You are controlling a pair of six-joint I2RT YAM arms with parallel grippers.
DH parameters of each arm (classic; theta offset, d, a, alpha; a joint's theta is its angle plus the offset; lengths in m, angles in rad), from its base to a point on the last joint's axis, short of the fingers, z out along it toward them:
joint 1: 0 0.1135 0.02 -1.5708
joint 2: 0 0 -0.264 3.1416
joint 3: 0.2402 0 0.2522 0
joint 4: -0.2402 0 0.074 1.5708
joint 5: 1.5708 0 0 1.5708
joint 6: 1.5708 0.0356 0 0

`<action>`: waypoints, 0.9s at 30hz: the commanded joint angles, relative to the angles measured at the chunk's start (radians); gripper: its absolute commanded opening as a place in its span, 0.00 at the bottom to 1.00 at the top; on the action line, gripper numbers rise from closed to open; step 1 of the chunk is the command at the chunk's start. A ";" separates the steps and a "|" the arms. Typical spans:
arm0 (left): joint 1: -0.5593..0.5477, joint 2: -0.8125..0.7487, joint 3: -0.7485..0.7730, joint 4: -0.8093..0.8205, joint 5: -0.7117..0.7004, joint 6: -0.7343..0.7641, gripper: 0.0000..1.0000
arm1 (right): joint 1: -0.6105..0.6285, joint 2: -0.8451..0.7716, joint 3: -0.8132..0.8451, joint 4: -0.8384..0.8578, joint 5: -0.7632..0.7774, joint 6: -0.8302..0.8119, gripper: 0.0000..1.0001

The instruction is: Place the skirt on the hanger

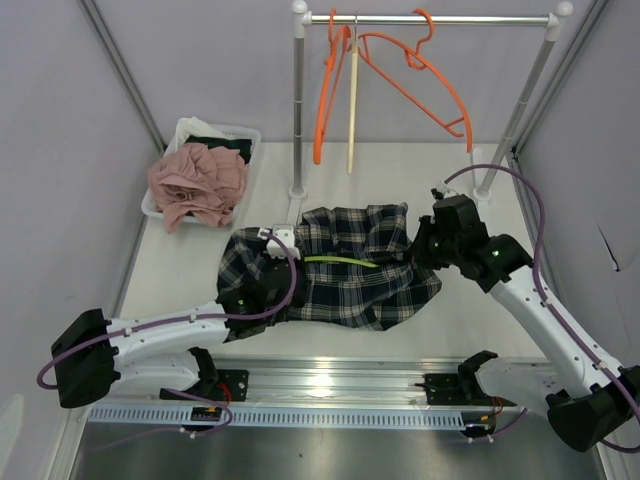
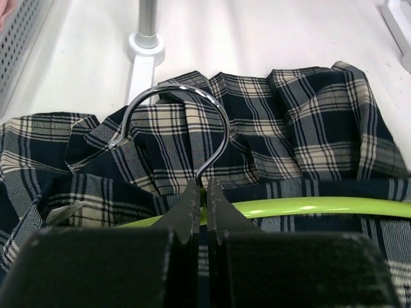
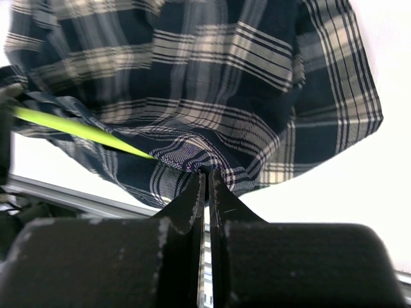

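— At the bottom centre of the left wrist view, what is the left gripper point(image 2: 205, 186) doing?

— Its jaws are clenched on the green hanger point(image 2: 308, 206), right where the metal hook point(image 2: 176, 88) meets the bar. The hook arches up in front of the plaid skirt point(image 2: 308, 115).

— And the right gripper point(image 3: 207, 174)?

— Low in the middle of its own view, it is pinched tight on a fold of the skirt, just beside the hanger's far end.

— Where is the skirt?

— In the centre of the top view, bunched over the white table point(image 1: 200, 270) between the two arms. A strip of the hanger's bar shows across its middle.

— Anything farther out?

— A white basket point(image 1: 250, 132) of pink cloth point(image 1: 195, 185) sits at upper left. A clothes rail point(image 1: 430, 18) runs along the top, with orange hangers point(image 1: 400, 62) hooked on it.
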 commanded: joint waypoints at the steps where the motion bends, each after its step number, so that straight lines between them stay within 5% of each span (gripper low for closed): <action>1: -0.050 0.020 0.072 -0.049 -0.048 0.110 0.00 | 0.015 0.007 0.138 0.015 0.046 -0.026 0.00; 18: -0.084 0.145 0.501 -0.302 0.029 0.153 0.00 | 0.192 0.127 0.448 -0.053 0.127 -0.036 0.00; 27: -0.084 0.236 0.567 -0.384 0.046 0.140 0.00 | 0.198 0.225 0.754 -0.151 0.127 -0.085 0.00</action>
